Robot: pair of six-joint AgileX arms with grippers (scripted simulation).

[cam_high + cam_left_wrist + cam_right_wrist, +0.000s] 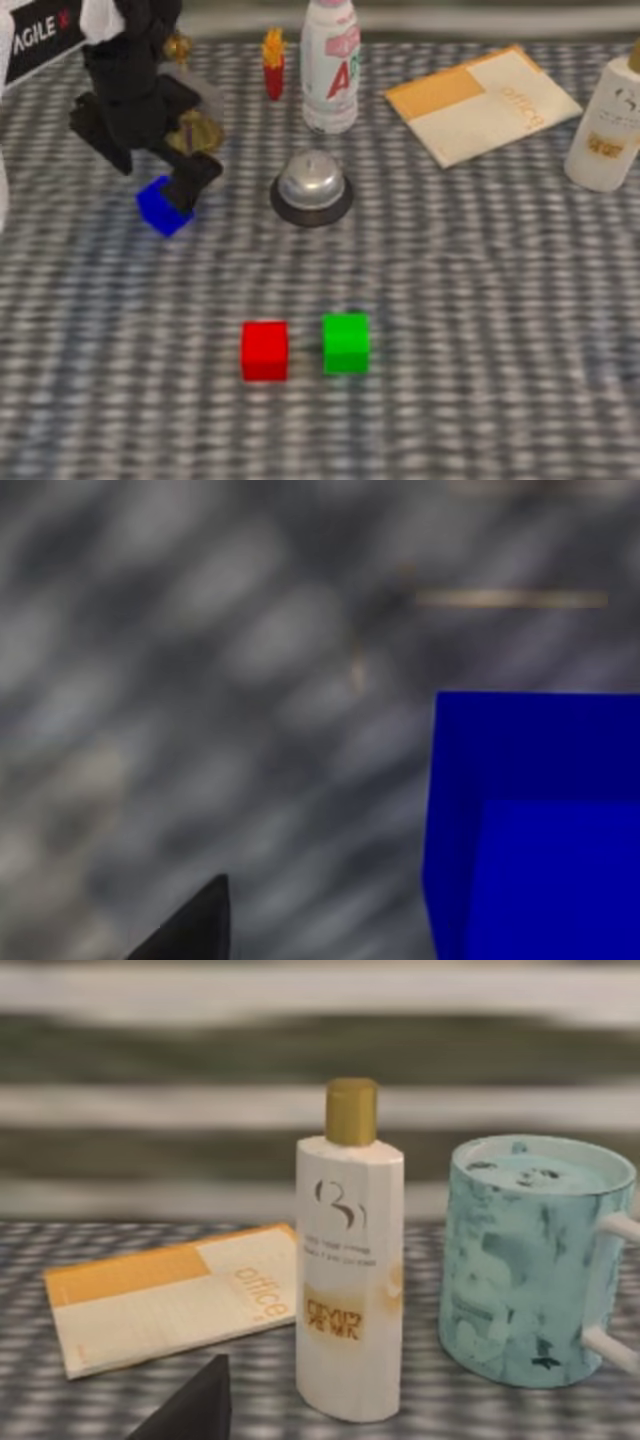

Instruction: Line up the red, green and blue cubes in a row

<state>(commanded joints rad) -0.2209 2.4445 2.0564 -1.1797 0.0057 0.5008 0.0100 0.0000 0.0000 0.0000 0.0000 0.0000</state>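
The blue cube (160, 206) lies at the left rear of the table, with my left gripper (186, 188) low over its right edge. In the left wrist view the blue cube (535, 825) fills one side. One dark fingertip (200, 925) stands well apart from it across bare cloth, so the gripper is open; the other finger is hidden. The red cube (264, 350) and the green cube (346, 343) sit side by side near the front centre, a small gap between them. My right gripper (285, 1420) is parked off the top view's right, open, showing one fingertip (205, 1405).
A silver bell (312, 184) stands right of the blue cube. Behind it are a fries toy (273, 62) and a white-pink bottle (331, 65). An office booklet (480, 100), a cream bottle (610, 120) and a teal mug (535, 1260) occupy the right rear.
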